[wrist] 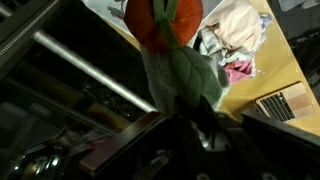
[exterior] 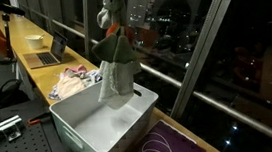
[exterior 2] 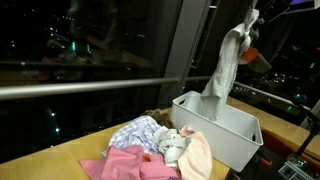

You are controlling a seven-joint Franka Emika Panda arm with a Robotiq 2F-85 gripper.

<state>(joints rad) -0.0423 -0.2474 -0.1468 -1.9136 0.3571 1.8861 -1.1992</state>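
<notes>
hand [exterior: 114, 20], starting to release a grey-green cloth [exterior: 115, 68], hangs it above the white bin [exterior: 81, 131], hem dipping inside; best lowered straight, centred in the bin, away from the clothes pile [exterior: 73, 82] beside it.

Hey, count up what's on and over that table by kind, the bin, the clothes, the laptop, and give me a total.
Bin: 1
Hanging cloth: 1
Pile of clothes: 1 (pieces too tangled to count)
Laptop: 1
Total: 4
</notes>
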